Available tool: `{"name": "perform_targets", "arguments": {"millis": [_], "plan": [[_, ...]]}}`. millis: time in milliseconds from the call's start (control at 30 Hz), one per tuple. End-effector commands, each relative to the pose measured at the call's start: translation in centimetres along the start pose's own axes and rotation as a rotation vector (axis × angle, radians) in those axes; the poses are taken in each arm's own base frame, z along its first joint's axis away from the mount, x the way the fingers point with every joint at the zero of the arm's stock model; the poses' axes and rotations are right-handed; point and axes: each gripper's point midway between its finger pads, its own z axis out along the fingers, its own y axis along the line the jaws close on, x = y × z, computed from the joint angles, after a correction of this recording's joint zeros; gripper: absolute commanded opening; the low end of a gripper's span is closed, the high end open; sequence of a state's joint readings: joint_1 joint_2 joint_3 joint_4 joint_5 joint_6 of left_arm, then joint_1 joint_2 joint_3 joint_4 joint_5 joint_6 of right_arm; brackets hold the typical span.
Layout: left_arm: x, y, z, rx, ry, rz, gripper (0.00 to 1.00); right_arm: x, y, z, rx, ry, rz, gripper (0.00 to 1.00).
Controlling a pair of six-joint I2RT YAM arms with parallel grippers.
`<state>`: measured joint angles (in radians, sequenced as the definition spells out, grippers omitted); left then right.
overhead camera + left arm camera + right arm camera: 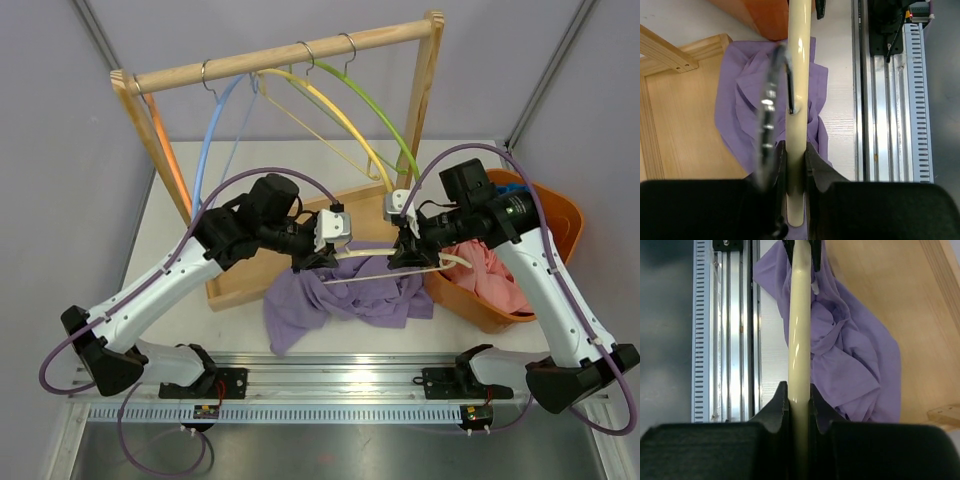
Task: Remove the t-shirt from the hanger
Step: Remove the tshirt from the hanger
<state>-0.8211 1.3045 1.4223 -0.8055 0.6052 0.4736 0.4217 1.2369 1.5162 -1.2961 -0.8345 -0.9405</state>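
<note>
T-shirt, purple, lies crumpled on the white table, its far edge over the wooden rack base. Just above it the cream hanger runs level. The left gripper pinches one end and the right gripper pinches it nearer the middle. An orange basket holding pink cloth stands just beside the shirt.
</note>
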Motion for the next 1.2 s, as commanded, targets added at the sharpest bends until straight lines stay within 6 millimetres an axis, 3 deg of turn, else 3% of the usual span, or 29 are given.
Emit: {"name": "perform_targets", "arguments": {"millis": [0,33,67,100,167,267,400,533,867,967,1033,1100,1167], "plan": [[-1.5,1.8,-0.1,-0.108,-0.063,-0.04,0.09,-0.8,-0.7,-1.4,0.088,0.004,0.005,0.0],[-2.5,2.8,-0.6,-0.171,-0.108,-0.06,0.21,-0.8,-0.8,-1.8,0.117,0.018,0.012,0.0],[-2.0,4.1,-0.9,-0.253,-0.102,-0.11,0.33,-0.8,-0.7,-2.1,0.13,0.023,0.037,0.0],[-1.6,4.1,-0.8,-0.275,-0.112,-0.184,0.6,-1.0,-0.7,-2.5,0.151,0.025,0.051,0.0],[-2.1,5.2,-2.2,-0.384,-0.167,-0.246,0.83,-1.1,-0.5,-3.2,0.19,0.03,0.113,0.0],[-2.2,5.6,-3.8,-0.492,-0.227,-0.369,0.91,-0.8,-0.7,-3.7,0.259,0.039,0.239,0.0],[-0.6,6.3,-5.0,-0.617,-0.23,-0.565,0.91,-0.7,-1.1,-4.3,0.324,0.04,0.372,0.0],[2.8,7.3,-4.3,-0.734,-0.145,-0.721,0.87,-0.9,-1.3,-4.2,0.324,0.029,0.467,0.0],[6.6,8.6,-0.5,-0.784,-0.022,-0.813,0.74,-1.6,-1.6,-4.4,0.307,-0.003,0.504,0.0],[7.0,8.8,0.1,-0.777,-0.01,-0.81,0.58,-1.6,-1.5,-4.6,0.315,-0.007,0.505,0.0],[7.4,8.8,0.5,-0.77,0.004,-0.808,0.25,-1.5,-1.4,-4.8,0.322,-0.006,0.503,0.0],[7.8,8.7,0.6,-0.774,0.021,-0.808,0.05,-1.2,-1.3,-5.2,0.334,0.006,0.5,0.0],[8.1,8.7,0.1,-0.789,0.027,-0.799,0.0,-0.9,-0.9,-5.6,0.334,0.027,0.487,0.0]]}}
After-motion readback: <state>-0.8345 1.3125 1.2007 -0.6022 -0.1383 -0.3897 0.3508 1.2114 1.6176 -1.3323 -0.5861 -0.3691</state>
